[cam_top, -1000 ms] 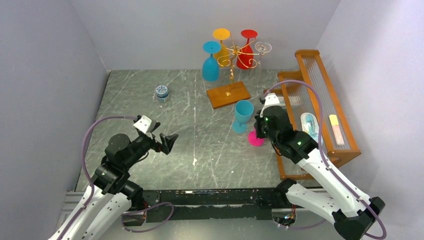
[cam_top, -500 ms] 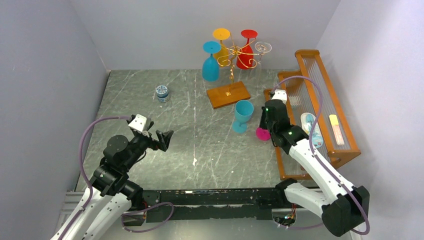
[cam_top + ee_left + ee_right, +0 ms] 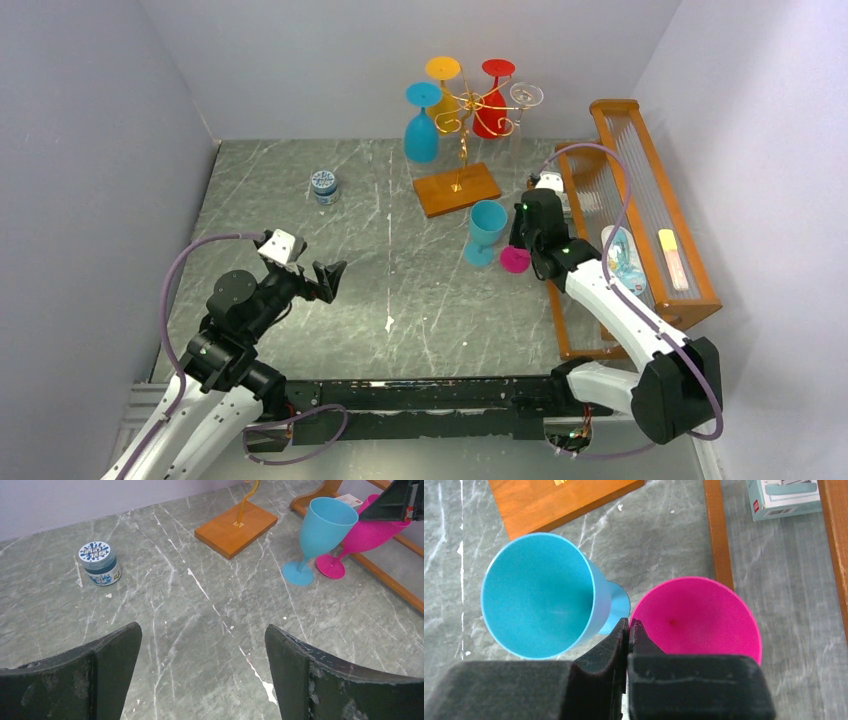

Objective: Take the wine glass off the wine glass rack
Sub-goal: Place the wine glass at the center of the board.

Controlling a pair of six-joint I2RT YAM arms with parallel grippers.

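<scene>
Tip risk
Right jaws pinch tilted pink glass (image 3: 696,615); left jaws spread. Release could topple it into nine-o'clock blue glass (image 3: 536,592).

table (image 3: 300,230): grey marble, white veins. wine glass rack (image 3: 462,120): gold wire, brown wood base (image 3: 457,188). hung on it: blue glass (image 3: 421,130), yellow glass (image 3: 443,70), red glass (image 3: 494,100), clear glass (image 3: 526,95). near-right of base: turquoise glass (image 3: 486,230), magenta glass (image 3: 515,259). jar (image 3: 324,186) left: blue, lid white with blue splatter.

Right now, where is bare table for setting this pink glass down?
Bare marble lies between the small jar and the rack's wooden base, and across the middle ahead of the open left hand. Crowded: blue glass, pink glass and orange frame around the right hand.
</scene>
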